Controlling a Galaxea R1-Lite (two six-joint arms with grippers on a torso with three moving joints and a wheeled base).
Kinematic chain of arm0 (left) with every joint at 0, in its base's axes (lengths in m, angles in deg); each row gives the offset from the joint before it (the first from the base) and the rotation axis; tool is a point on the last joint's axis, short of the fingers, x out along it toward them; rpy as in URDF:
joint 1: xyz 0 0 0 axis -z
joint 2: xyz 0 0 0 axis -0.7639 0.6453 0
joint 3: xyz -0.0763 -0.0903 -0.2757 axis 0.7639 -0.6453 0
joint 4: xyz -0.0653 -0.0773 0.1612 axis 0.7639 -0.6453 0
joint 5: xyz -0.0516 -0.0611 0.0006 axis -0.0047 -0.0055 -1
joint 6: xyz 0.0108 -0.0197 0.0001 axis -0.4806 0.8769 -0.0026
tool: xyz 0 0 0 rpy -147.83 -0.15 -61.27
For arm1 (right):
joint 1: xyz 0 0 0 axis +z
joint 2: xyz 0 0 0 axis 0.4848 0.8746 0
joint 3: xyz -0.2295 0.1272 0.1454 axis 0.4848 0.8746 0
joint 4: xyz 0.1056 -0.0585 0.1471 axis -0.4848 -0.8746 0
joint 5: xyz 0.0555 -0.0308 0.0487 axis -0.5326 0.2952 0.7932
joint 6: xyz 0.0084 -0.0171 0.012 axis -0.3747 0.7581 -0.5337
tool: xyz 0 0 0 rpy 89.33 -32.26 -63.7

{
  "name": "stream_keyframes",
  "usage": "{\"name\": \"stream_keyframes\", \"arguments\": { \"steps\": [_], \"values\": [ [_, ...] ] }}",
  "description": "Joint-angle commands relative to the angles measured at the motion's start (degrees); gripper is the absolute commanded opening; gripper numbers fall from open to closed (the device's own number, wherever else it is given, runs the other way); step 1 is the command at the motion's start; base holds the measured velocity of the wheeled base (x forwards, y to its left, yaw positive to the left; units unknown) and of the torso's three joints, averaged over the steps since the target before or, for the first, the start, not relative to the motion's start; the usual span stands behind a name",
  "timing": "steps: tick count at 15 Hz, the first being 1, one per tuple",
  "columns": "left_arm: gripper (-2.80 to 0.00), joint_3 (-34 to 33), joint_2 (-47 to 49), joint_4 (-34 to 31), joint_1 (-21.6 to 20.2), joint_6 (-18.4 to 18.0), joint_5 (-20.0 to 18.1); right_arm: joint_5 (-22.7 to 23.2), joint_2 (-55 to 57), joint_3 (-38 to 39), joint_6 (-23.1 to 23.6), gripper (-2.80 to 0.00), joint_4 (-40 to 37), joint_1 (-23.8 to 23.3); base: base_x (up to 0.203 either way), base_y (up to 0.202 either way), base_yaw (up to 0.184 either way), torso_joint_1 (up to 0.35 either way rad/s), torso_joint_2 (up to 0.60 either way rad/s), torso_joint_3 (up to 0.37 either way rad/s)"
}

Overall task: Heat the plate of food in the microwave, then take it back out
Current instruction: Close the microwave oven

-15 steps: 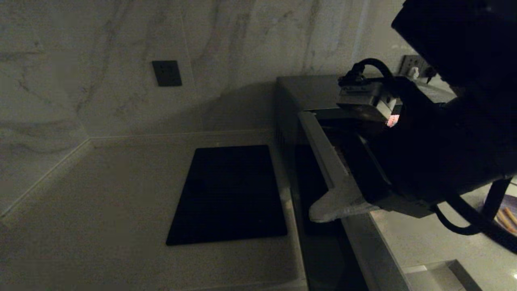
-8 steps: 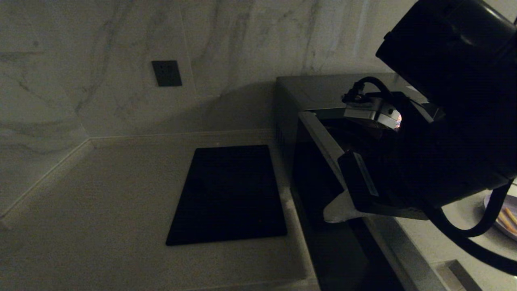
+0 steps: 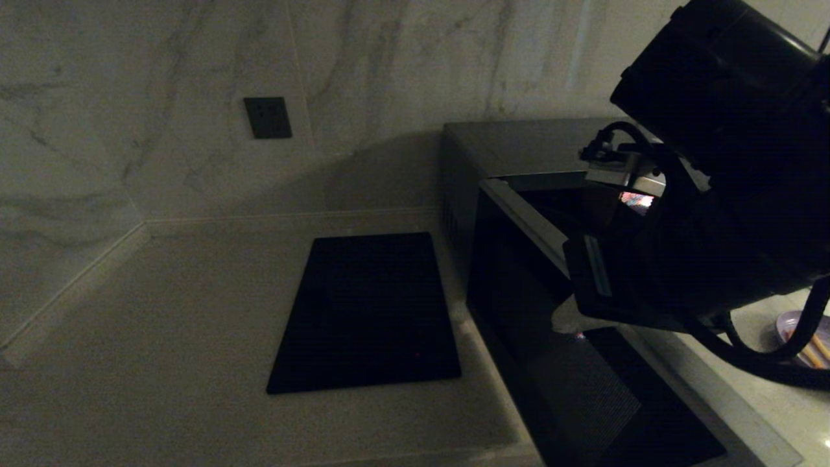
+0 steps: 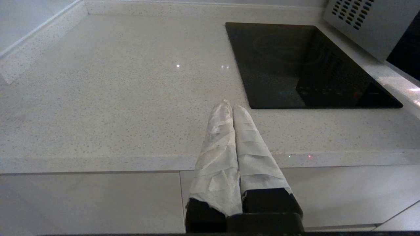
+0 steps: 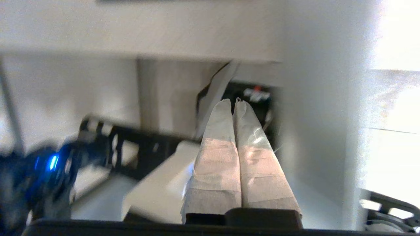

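The microwave stands at the right of the counter, and its dark glass door hangs partly open toward me. My right gripper is shut with nothing in it; its white-wrapped fingertips rest at the door's upper edge, on the outer side. In the right wrist view the same gripper shows both fingers pressed together against a blurred background. The plate of food peeks out at the far right, mostly hidden behind my right arm. My left gripper is parked, shut and empty, above the counter's front edge.
A flat black rectangular mat lies on the pale speckled counter left of the microwave, and the left wrist view shows the same mat. A dark wall socket sits on the marble back wall. The microwave's vented side faces the mat.
The microwave door has swung partly shut. My right gripper has moved right and slightly up with the door's edge. The left arm has not moved.
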State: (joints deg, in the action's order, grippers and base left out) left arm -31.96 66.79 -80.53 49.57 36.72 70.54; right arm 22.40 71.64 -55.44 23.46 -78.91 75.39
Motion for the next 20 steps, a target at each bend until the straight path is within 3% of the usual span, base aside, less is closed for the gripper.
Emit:
{"name": "stream_keyframes", "arguments": {
  "steps": [1, 7, 20],
  "values": [
    [-2.8, 0.0, 0.1, 0.0, 0.0, 0.1, 0.0, -2.0, -0.1, 0.1, -0.5, -2.8, -0.4, -2.5, 0.0, 0.0, 0.0, 0.0, 0.0, 0.0],
    [-2.8, 0.0, 0.1, 0.0, 0.0, 0.1, 0.0, -2.3, -1.2, 1.0, -0.5, -2.8, -0.5, -7.6, 0.0, 0.0, 0.0, 0.0, 0.0, 0.0],
    [-2.8, 0.0, 0.1, 0.0, 0.0, 0.1, 0.0, -2.3, 0.9, -0.7, -0.3, -2.8, -0.2, -25.9, 0.0, 0.0, 0.0, 0.0, 0.0, 0.0]
  ]
}}
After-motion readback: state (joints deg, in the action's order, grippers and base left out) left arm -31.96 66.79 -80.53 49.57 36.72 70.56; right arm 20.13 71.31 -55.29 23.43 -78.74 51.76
